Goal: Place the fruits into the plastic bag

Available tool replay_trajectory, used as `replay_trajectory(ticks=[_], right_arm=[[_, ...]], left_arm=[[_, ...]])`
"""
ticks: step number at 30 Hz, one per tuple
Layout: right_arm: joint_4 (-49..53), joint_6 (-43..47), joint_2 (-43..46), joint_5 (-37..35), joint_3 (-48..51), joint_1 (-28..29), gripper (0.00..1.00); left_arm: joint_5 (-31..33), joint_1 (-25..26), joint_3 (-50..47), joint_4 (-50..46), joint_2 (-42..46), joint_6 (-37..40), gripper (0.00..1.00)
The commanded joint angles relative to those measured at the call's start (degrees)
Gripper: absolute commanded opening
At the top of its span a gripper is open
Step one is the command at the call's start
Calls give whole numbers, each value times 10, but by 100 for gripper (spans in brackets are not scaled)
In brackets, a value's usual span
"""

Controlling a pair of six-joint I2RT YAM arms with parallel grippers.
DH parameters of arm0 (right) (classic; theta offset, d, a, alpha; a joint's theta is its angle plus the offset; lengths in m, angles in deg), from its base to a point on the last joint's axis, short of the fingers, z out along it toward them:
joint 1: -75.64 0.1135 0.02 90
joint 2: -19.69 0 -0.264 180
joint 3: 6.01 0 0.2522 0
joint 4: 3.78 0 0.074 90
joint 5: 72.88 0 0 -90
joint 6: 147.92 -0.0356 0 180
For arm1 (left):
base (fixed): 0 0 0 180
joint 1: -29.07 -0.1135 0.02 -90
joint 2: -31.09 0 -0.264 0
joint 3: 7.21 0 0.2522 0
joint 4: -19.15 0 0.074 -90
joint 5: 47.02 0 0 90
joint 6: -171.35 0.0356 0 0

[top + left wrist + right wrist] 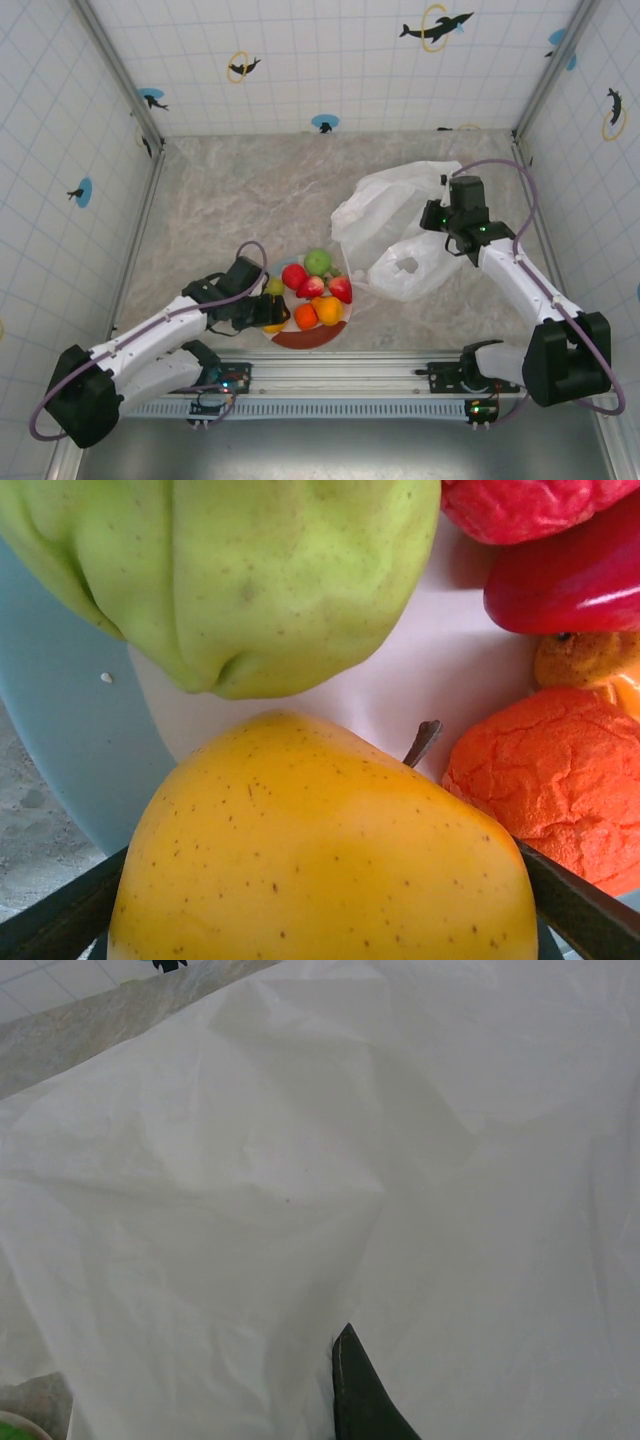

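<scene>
The fruits lie on a round pastel plate (312, 340): a green apple (318, 262), a red apple (294, 275), two strawberries (341, 290), two orange balls (328, 310) and a yellow-green pear (274, 287). My left gripper (264, 308) hangs over the plate's left side. In the left wrist view its open gripper (320, 900) straddles a yellow speckled fruit (320, 840), one dark finger (60, 920) on each flank. The pear (250, 580) lies just beyond it. My right gripper (447, 222) is shut on the plastic bag (395, 225); white film (300, 1180) surrounds its finger (365, 1400).
Tiled walls enclose the marble table (230, 190) on three sides. The rail with the arm bases (340, 380) runs along the near edge, right below the plate. An orange ball (550, 780) and a red fruit (570, 575) crowd the yellow fruit's right side.
</scene>
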Motion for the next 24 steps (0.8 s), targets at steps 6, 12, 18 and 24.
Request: replay_trajectory(ticks=[6,12,18,24], right_arm=[[-9,9,-3,5,-3,-6,0],[18,20,-11,20,-27,-8,1],[27,16,-18,45,-34,-8,1],[63,33,-32,62,-63,-8,1]], left_arm=[[31,4,55,-64,51,42,67],[-92,6,98,79,89,41,65],[-59,79,195,270,-69,86,65],[5,112,376,258,-306,197,65]])
